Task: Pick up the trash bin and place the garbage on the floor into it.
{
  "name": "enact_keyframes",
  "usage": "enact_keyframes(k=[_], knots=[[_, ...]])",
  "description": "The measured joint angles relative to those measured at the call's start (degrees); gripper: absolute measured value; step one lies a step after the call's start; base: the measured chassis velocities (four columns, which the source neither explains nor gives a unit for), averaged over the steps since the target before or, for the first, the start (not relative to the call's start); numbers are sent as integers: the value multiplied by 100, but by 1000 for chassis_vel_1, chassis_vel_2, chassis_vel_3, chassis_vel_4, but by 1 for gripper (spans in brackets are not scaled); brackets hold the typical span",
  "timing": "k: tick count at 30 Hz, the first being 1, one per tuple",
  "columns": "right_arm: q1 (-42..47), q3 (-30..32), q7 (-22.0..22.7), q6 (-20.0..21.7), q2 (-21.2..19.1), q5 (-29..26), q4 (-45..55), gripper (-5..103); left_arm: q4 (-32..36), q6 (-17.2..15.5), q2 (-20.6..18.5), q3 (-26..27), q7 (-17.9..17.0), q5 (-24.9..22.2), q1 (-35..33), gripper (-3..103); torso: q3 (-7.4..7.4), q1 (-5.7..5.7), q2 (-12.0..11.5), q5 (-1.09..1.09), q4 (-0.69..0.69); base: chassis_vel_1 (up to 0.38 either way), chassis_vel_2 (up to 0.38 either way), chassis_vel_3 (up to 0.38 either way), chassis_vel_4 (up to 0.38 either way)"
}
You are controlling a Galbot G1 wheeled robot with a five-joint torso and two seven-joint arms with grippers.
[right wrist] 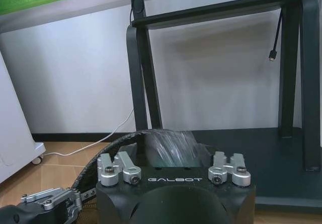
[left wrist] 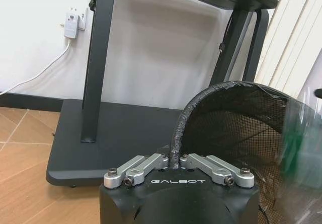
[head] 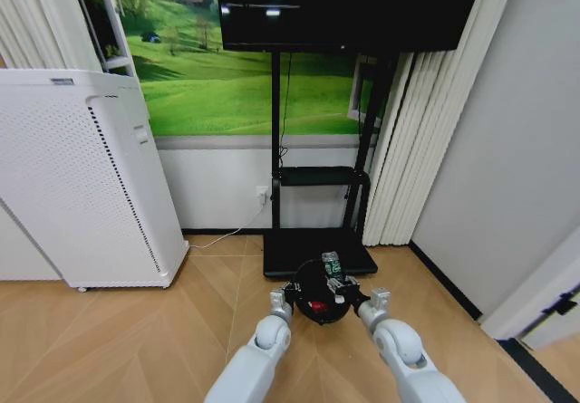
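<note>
The black mesh trash bin (head: 313, 296) hangs just above the floor between my two arms, in front of the TV stand. My left gripper (left wrist: 174, 157) is shut on its taped rim (left wrist: 177, 128); in the head view this gripper (head: 288, 296) sits at the bin's left side. My right gripper (right wrist: 173, 164) is letting go of a clear bottle (right wrist: 170, 146) with a green label (head: 332, 262), over the bin's right rim and tilted toward the opening. A red piece of garbage (head: 315, 307) lies inside the bin. The bottle appears as a blurred shape (left wrist: 301, 133) in the left wrist view.
A tall white perforated appliance (head: 82, 186) stands at the left. The black TV stand's base plate (head: 294, 251) and posts are right behind the bin. A wall outlet (head: 262, 194) with a cord is behind it. Pleated curtains (head: 412, 140) and a grey wall close the right side.
</note>
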State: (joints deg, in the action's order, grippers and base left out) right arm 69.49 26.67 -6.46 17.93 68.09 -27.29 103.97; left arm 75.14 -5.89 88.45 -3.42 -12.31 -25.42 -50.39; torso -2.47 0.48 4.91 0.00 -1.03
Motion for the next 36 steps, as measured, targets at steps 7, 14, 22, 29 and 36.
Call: enact_keyframes(k=[7, 14, 22, 29, 36], knots=[[69, 48, 41, -73, -75, -8, 23, 93, 19, -12, 3, 10, -38, 8, 33, 4, 0, 0, 0, 0, 0, 0, 0, 0, 0], [316, 728, 543, -237, -314, -116, 149, 100, 506, 27, -281, 375, -19, 621, -298, 4, 0, 0, 0, 0, -1, 0, 0, 0, 0], [678, 1130, 196, -303, -552, -69, 24, 100, 1605, 128, -912, 1106, 129, 1100, -1332, 4, 1, -1, 1, -1, 3, 0, 0, 0, 0], [577, 1011, -48, -295, -508, -38, -357, 100, 2174, -89, -1168, 1140, -45, 870, -1728, 4, 1, -1, 1, -1, 2, -15, -14, 15, 16], [464, 952, -322, -494, -707, 32, -896, 100, 2526, -166, -1445, 1176, -110, 732, -1883, 4, 0, -1, 1, 0, 0, -134, -114, 119, 113]])
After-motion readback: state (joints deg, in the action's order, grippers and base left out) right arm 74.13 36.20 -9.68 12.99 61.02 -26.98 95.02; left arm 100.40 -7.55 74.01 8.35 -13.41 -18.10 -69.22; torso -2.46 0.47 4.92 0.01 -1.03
